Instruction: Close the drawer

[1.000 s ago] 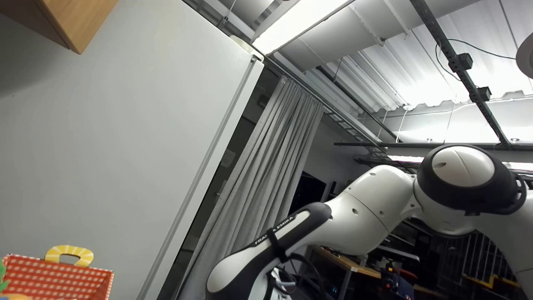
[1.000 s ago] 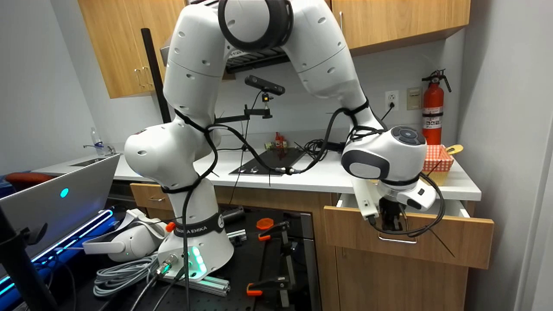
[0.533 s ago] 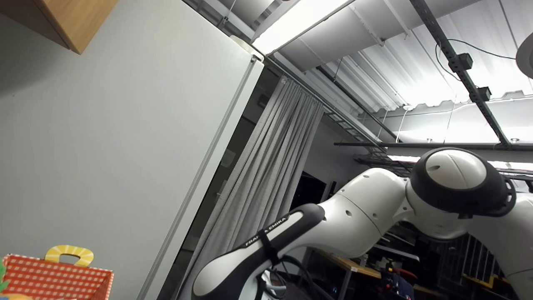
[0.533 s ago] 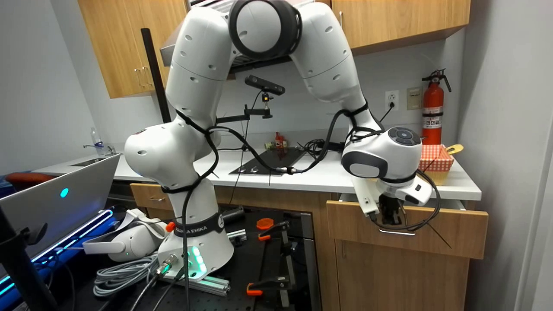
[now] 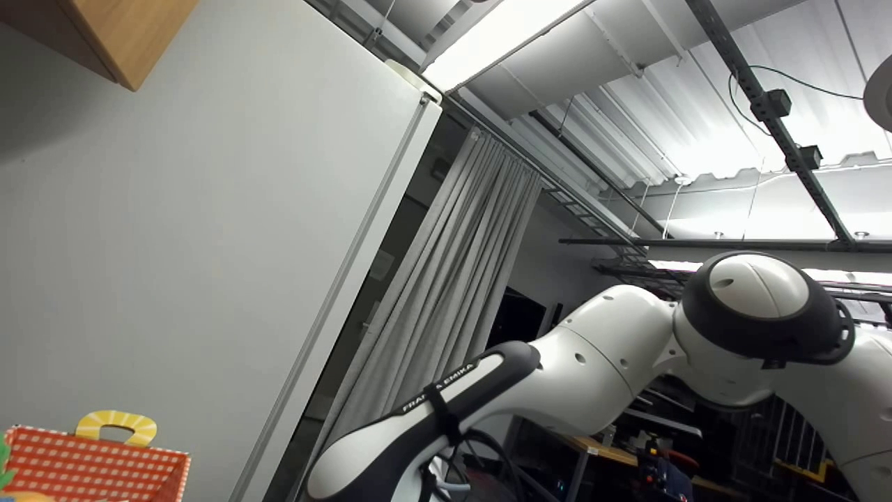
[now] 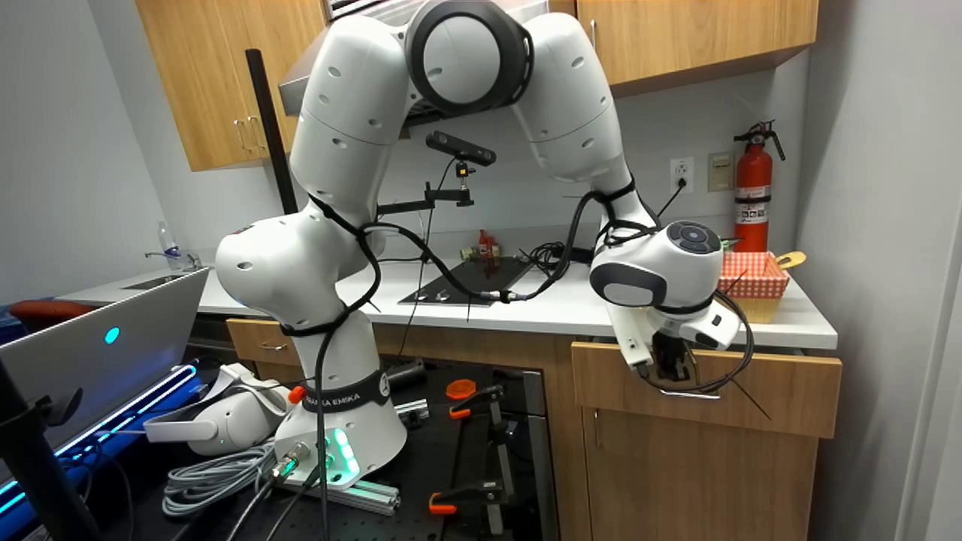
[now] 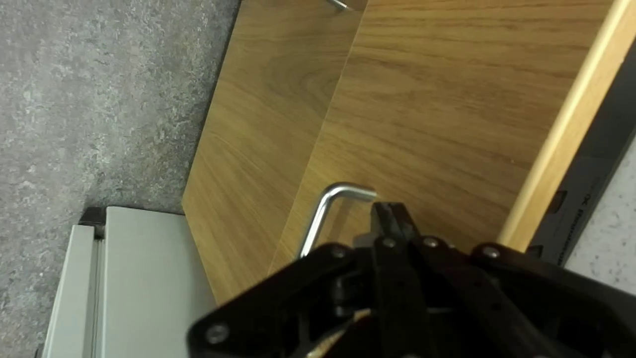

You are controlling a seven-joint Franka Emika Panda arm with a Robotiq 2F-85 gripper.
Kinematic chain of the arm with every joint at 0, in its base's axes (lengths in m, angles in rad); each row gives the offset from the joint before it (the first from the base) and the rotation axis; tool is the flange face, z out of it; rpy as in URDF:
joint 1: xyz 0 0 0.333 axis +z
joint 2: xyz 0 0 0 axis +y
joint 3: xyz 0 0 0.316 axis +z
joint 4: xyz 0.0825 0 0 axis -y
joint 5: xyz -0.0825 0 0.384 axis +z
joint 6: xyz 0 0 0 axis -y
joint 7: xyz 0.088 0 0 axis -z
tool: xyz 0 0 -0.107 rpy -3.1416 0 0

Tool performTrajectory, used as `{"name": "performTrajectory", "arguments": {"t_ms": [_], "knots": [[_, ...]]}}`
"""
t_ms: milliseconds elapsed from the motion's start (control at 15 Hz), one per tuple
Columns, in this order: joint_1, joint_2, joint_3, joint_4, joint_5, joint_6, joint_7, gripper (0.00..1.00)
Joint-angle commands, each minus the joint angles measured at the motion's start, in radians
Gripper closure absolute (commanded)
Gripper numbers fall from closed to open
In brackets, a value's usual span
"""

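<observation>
Wood-fronted drawer [image 6: 782, 391]: sits slightly ajar at four o'clock in an exterior view; in the wrist view, runs its long axis one-to-seven and spreads toward one o'clock from the Robotiq gripper [image 7: 390, 209], clenched on nothing visible and seemingly in contact. Calls, probably, for a square push inward, beside the bar handle [image 7: 316, 221] at the gripper's nine o'clock, to seat fully. Shows no contents; lies, in an exterior view, at seven o'clock from a gingham-lined basket [image 6: 759, 291] with contents too cropped to name.

In an exterior view, the countertop [image 6: 552, 311], from beyond its front edge; in an exterior view, tilted upward, the ceiling [image 5: 690, 118]; in both exterior views, the arm [image 6: 573, 120]. Wrist view: drawer front [image 7: 427, 124], close, from above.
</observation>
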Motion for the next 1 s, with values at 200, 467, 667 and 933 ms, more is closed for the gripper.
{"name": "performTrajectory", "arguments": {"t_ms": [200, 467, 667, 933], "knots": [[0.015, -0.068, -0.122, 0.019, -0.073, -0.183, 0.005, 1.00], [0.013, -0.114, -0.213, 0.045, -0.080, -0.286, -0.022, 1.00], [-0.036, -0.174, -0.217, 0.036, -0.011, -0.303, -0.108, 1.00], [-0.090, -0.296, -0.191, -0.012, 0.133, -0.329, -0.275, 1.00]]}}
